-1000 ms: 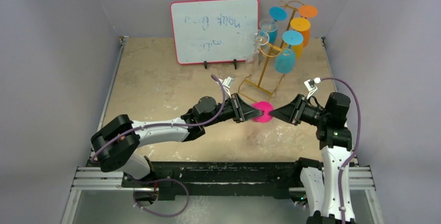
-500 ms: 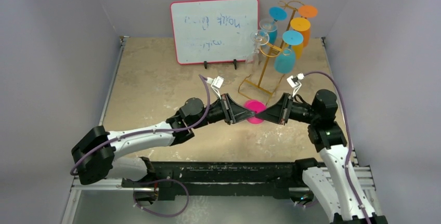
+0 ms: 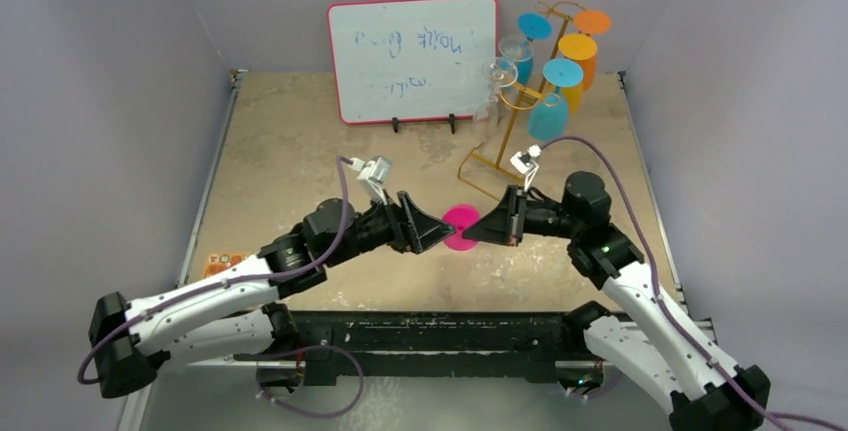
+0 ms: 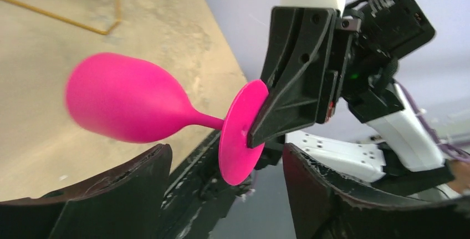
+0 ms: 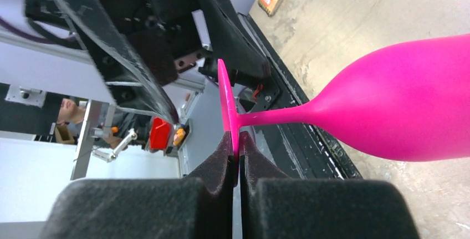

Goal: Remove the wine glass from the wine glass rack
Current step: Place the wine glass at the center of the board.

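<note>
The right gripper (image 5: 239,158) has its two pads pressed almost together on the rim of the flat foot of the pink wine glass (image 5: 399,111), with only the thin disc between them. The glass is held in the air bowl down, stem upright, off the wine glass rack (image 3: 518,116) and in front of the rack's wire base, apart from it. In the right wrist view the bowl is cut off by the frame edge. In the left wrist view it is blurred, and it is clear of the table (image 3: 290,171). From above only a small pink patch shows, since the foot covers the bowl below it. Opposite, farther from the rack, the left gripper (image 3: 438,233) is spread wide with nothing in its grasp. The edge of the foot hangs in the gap between its fingers, and no contact shows. On the rack hang blue glasses (image 3: 547,116) and orange glasses (image 3: 578,51), bowls down. Two clear glasses (image 3: 499,73) on its left side are hard to make out against the wall. Just left of the rack stands a red-framed whiteboard (image 3: 413,56), its writing too faint to read.
</note>
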Controlling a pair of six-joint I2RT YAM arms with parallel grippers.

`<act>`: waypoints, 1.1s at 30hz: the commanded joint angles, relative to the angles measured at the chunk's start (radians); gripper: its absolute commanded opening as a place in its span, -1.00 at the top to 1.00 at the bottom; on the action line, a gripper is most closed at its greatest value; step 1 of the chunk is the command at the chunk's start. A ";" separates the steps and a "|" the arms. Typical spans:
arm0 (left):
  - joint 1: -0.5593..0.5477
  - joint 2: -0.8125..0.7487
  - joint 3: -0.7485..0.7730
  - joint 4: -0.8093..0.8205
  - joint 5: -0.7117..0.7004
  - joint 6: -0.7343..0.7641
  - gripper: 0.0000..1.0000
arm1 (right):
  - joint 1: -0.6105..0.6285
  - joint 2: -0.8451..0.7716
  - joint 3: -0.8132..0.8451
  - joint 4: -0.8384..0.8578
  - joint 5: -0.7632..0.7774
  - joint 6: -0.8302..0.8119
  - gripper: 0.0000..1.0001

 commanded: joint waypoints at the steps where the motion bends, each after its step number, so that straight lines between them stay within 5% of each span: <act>1: 0.004 -0.166 0.032 -0.308 -0.240 0.080 -0.52 | 0.122 0.041 0.050 0.002 0.207 -0.046 1.00; 11: 0.004 -0.402 0.154 -0.919 -0.862 -0.119 -0.68 | 0.582 0.231 0.158 0.080 0.548 -0.283 1.00; 15: 0.005 -0.355 0.221 -0.948 -0.902 -0.066 -0.70 | 0.756 0.358 0.211 0.088 0.753 -0.469 1.00; 22: 0.006 -0.214 0.315 -0.954 -1.001 -0.028 -0.97 | 0.783 0.379 0.159 0.213 0.809 -0.643 1.00; 26: 0.123 -0.123 0.351 -0.892 -0.876 0.081 -1.00 | 0.791 0.312 0.059 0.300 0.798 -0.806 1.00; 33: 0.890 -0.009 0.317 -0.770 0.016 0.153 -1.00 | 0.792 0.283 0.003 0.241 0.828 -1.153 1.00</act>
